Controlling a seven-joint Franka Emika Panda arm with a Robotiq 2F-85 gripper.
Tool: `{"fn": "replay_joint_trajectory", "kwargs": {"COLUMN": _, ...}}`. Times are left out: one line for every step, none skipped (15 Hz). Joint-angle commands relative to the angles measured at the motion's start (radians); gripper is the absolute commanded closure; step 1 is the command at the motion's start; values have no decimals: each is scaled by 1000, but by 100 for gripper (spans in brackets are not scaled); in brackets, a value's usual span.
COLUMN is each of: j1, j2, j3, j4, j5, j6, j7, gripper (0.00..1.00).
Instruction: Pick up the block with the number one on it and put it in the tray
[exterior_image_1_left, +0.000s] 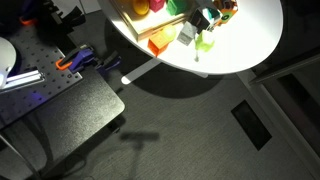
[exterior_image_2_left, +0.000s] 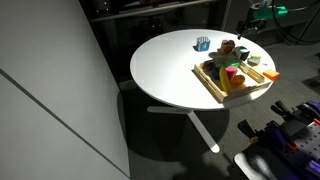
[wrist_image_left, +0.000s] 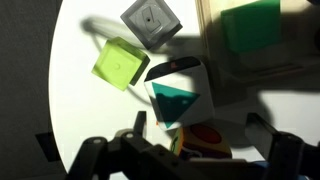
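Observation:
In the wrist view, the number-one block (wrist_image_left: 178, 100) shows a white face with a teal triangle and lies on the white table just outside the tray (wrist_image_left: 300, 55). No number can be seen on it. My gripper (wrist_image_left: 198, 118) is open, with its fingers wide apart just above this block. A multicoloured toy (wrist_image_left: 200, 140) sits between the fingers, and neither finger touches it. The block also shows in both exterior views (exterior_image_1_left: 208, 17) (exterior_image_2_left: 203, 43), near the light-wood tray.
A pale grey cube (wrist_image_left: 152, 22) and a lime-green cube (wrist_image_left: 120, 63) lie near the number-one block. A green block (wrist_image_left: 250, 25) and other toys fill the tray. The round table (exterior_image_2_left: 165, 70) drops off to dark floor. A grey cart (exterior_image_1_left: 60, 100) stands beside it.

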Motion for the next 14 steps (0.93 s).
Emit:
{"fn": "replay_joint_trajectory", "kwargs": {"j1": -2, "j2": 42, "j3": 2, "j4": 37, "j5": -6, "j6": 13, "j7": -11, "gripper": 0}}
{"fn": "replay_joint_trajectory", "kwargs": {"j1": 0, "j2": 54, "j3": 0, "j4": 42, "j5": -9, "j6": 21, "j7": -9, "gripper": 0}}
{"fn": "replay_joint_trajectory", "kwargs": {"j1": 2, "j2": 66, "j3": -1, "j4": 47, "j5": -14, "j6": 32, "j7": -10, "gripper": 0}}
{"fn": "replay_joint_trajectory", "kwargs": {"j1": 5, "j2": 77, "j3": -3, "j4": 50, "j5": -18, "j6": 48, "j7": -7, "gripper": 0}}
{"fn": "replay_joint_trajectory", "kwargs": {"j1": 8, "j2": 91, "j3": -5, "j4": 57, "j5": -23, "j6": 63, "j7": -6, "gripper": 0}}
{"fn": "replay_joint_trajectory", "kwargs": {"j1": 10, "j2": 104, "j3": -5, "j4": 65, "j5": -29, "j6": 71, "j7": -9, "gripper": 0}}
{"fn": "replay_joint_trajectory", "kwargs": {"j1": 10, "j2": 118, "j3": -5, "j4": 73, "j5": -33, "j6": 81, "j7": -11, "gripper": 0}}
{"fn": "replay_joint_trajectory", "kwargs": {"j1": 10, "j2": 129, "j3": -4, "j4": 80, "j5": -35, "j6": 89, "j7": -13, "gripper": 0}}
{"fn": "replay_joint_trajectory", "kwargs": {"j1": 10, "j2": 140, "j3": -2, "j4": 85, "j5": -37, "j6": 98, "j7": -17, "gripper": 0}}
{"fn": "replay_joint_trajectory", "kwargs": {"j1": 12, "j2": 152, "j3": -3, "j4": 92, "j5": -40, "j6": 102, "j7": -18, "gripper": 0}}
{"fn": "replay_joint_trajectory", "kwargs": {"j1": 16, "j2": 163, "j3": -6, "j4": 99, "j5": -46, "j6": 105, "j7": -17, "gripper": 0}}
{"fn": "replay_joint_trajectory", "kwargs": {"j1": 19, "j2": 173, "j3": -8, "j4": 105, "j5": -53, "j6": 106, "j7": -16, "gripper": 0}}
{"fn": "replay_joint_trajectory", "kwargs": {"j1": 24, "j2": 183, "j3": -13, "j4": 111, "j5": -65, "j6": 106, "j7": -12, "gripper": 0}}
{"fn": "replay_joint_trajectory", "kwargs": {"j1": 25, "j2": 192, "j3": -13, "j4": 117, "j5": -72, "j6": 107, "j7": -12, "gripper": 0}}
